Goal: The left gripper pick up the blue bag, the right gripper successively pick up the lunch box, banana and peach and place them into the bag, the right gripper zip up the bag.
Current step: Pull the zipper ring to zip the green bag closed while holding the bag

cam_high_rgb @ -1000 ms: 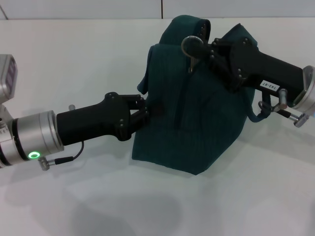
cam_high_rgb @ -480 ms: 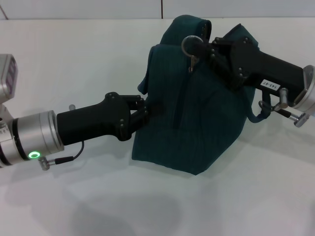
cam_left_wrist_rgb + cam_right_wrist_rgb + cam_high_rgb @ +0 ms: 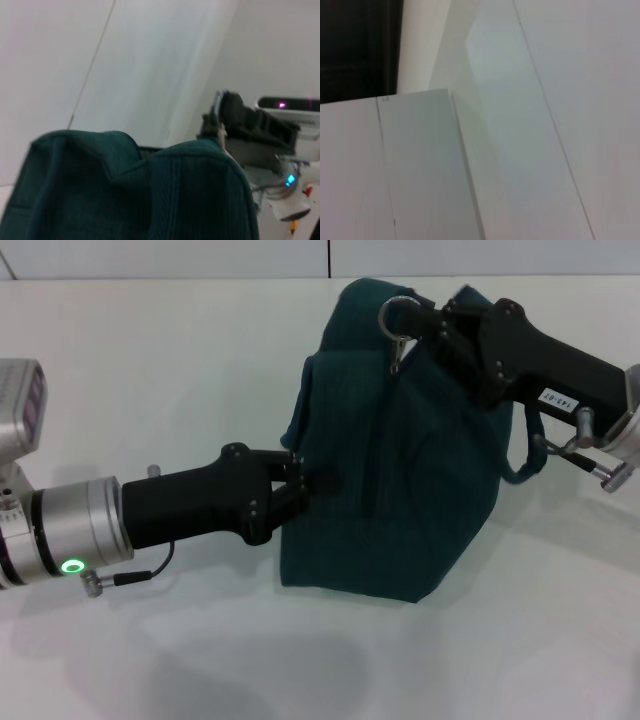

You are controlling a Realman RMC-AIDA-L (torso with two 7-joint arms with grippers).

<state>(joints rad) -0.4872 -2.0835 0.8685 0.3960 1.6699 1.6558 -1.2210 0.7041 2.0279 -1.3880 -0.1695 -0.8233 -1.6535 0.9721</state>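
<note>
The blue bag [image 3: 420, 490] stands upright on the white table, its top closed. My left gripper [image 3: 296, 480] comes in low from the left and is shut on the fabric of the bag's left side. At the bag's top, my right gripper [image 3: 418, 324] reaches in from the right, shut on the zipper's metal ring pull [image 3: 396, 312]. The left wrist view shows the bag's top [image 3: 150, 190] with the right gripper [image 3: 225, 116] and the ring above it. The lunch box, banana and peach are out of view.
The white table [image 3: 150, 370] spreads around the bag, with a wall seam along the back. A loop handle [image 3: 527, 455] hangs off the bag's right side under my right arm. The right wrist view shows white panels and a dark area at the upper left.
My right gripper has pulled the ring pull up and to the right. The bag's top has flattened and the bag has shifted slightly right. My left gripper followed, a little to the right.
</note>
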